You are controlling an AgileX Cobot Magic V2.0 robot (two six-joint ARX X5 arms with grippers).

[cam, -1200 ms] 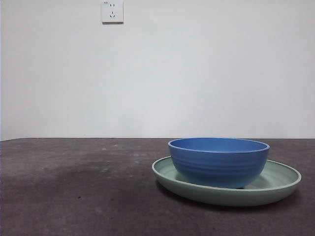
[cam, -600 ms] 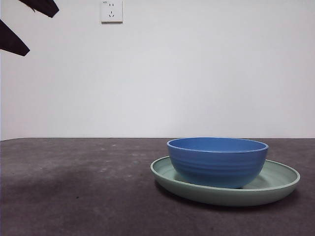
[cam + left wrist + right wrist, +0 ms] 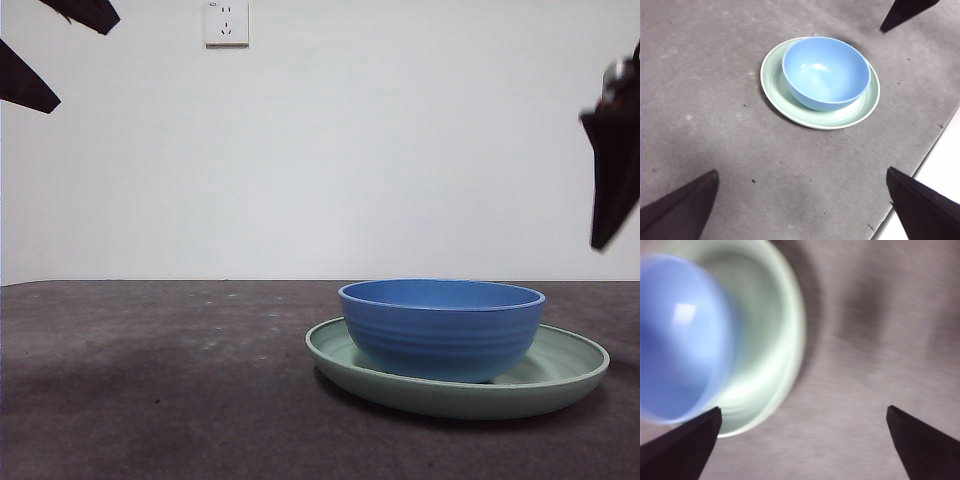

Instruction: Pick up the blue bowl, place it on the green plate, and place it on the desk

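The blue bowl [image 3: 442, 328] sits upright inside the green plate [image 3: 570, 365] on the desk [image 3: 150, 400], right of centre. My left gripper [image 3: 80, 60] is open and empty, high at the top left, far from the bowl. Its wrist view looks down on the bowl [image 3: 825, 72] in the plate [image 3: 777, 92] from between its wide-apart jaws [image 3: 802, 172]. My right gripper [image 3: 610, 170] hangs at the right edge, above and beside the plate. Its blurred wrist view shows it open [image 3: 804, 409] and empty, with the bowl [image 3: 680, 335] and plate [image 3: 775, 345] off to one side.
A white wall with a socket [image 3: 227, 23] stands behind the desk. In the left wrist view the desk's edge [image 3: 940, 125] runs close beside the plate. A black jaw of the other arm [image 3: 905, 12] shows beyond the plate.
The left gripper's tips came into the top left corner first. The right gripper has now come in at the right edge. Bowl and plate have stayed put.
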